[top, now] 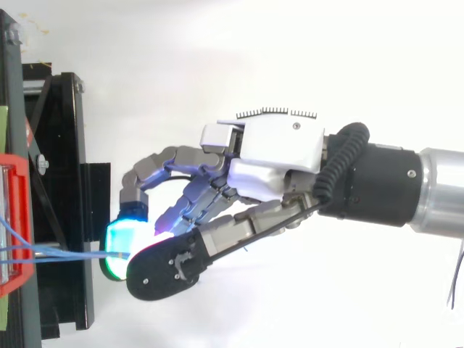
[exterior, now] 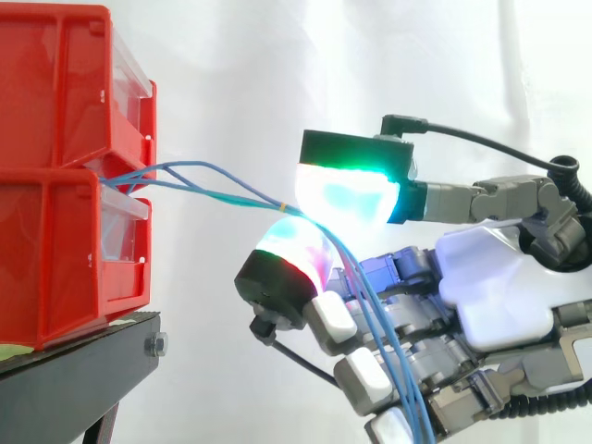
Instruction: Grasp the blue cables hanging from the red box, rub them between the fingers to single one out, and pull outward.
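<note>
- Blue thin cables (exterior: 264, 200) from the red plastic box (exterior: 55, 259) sit pinched between glowing pads (exterior: 347, 196) of the robot hand (exterior: 495, 277);
- grasp looks done; next, I judge: rub them, isolate one, pull outward.

Both views bright, light even and diffuse. Side view: white curtain (exterior: 240, 55) washed out, folds barely read; blue cables (exterior: 381, 335) read well against it. Glowing fingertips (exterior: 347, 196) bloom white at the core, green and magenta at the rims. Red bins (exterior: 55, 185) evenly lit; underside of black stand (exterior: 65, 384) in soft shade. Top view: white shell of the hand (top: 279, 145) near clipping, glare streak on the metal arm (top: 442, 192).
</note>
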You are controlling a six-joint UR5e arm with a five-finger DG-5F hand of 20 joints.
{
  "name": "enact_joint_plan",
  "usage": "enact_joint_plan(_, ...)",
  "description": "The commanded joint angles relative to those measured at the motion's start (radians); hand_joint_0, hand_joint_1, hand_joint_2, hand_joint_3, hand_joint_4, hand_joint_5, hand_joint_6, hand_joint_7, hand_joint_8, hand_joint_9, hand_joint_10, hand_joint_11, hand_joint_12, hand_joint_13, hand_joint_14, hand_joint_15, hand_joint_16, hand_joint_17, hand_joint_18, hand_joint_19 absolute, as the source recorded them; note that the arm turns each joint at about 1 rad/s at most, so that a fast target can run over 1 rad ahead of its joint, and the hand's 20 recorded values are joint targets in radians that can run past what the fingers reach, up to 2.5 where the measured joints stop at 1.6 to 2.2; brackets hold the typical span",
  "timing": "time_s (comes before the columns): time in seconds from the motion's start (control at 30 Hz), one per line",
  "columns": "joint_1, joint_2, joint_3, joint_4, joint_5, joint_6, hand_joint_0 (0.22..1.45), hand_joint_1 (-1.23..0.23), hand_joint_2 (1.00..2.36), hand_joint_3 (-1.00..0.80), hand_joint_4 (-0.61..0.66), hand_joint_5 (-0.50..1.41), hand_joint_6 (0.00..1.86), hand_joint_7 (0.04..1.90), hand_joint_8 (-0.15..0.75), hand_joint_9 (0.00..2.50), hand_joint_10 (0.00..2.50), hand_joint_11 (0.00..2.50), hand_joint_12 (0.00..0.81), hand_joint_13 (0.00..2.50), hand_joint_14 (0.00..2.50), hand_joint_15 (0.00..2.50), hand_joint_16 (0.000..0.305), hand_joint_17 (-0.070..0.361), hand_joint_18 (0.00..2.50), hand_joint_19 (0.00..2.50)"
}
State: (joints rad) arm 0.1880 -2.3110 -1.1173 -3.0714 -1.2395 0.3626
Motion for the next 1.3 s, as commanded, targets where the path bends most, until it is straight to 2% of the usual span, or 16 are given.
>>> enact_joint_plan(0.0,-0.009,0.013,-0.001,-0.015,-0.001,-0.022,0.58,-0.70,1.02,-0.11,0.04,-0.18,0.89,1.07,0.254,0.92,0.01,0.65,0.384,0.91,0.02,0.71,0.052,0.117,0.72,0.70)
enact_joint_plan(0.2,-0.010,0.024,0.001,-0.036,-0.003,-0.047,0.56,-0.60,1.02,-0.19,0.05,-0.14,0.84,1.09,0.241,0.97,0.02,0.57,0.385,0.91,0.02,0.71,0.053,0.119,0.71,0.73)
enact_joint_plan(0.47,-0.009,0.024,-0.001,-0.033,-0.003,-0.054,0.56,-0.56,1.02,-0.21,0.07,-0.11,0.77,1.13,0.235,0.99,0.02,0.57,0.390,0.92,0.02,0.71,0.053,0.119,0.70,0.73)
enact_joint_plan(0.6,-0.009,0.022,-0.001,-0.035,-0.001,-0.054,0.56,-0.60,1.02,-0.22,0.09,-0.12,0.77,1.16,0.248,0.99,0.02,0.60,0.390,0.93,0.02,0.71,0.053,0.120,0.71,0.72)
enact_joint_plan(0.7,-0.009,0.024,0.001,-0.035,-0.001,-0.054,0.56,-0.65,1.02,-0.28,0.11,-0.14,0.81,1.12,0.258,1.00,0.02,0.62,0.394,0.93,0.02,0.71,0.054,0.120,0.72,0.71)
enact_joint_plan(1.1,-0.005,0.024,-0.001,-0.035,-0.001,-0.054,0.50,-0.63,1.00,-0.50,0.13,-0.14,0.81,1.07,0.277,0.99,0.02,0.62,0.414,0.94,0.02,0.71,0.057,0.129,0.74,0.71)
enact_joint_plan(1.27,-0.005,0.024,-0.001,-0.035,-0.001,-0.054,0.49,-0.66,1.00,-0.50,0.14,-0.14,0.82,1.08,0.284,0.98,0.02,0.62,0.420,0.95,0.02,0.71,0.058,0.132,0.75,0.71)
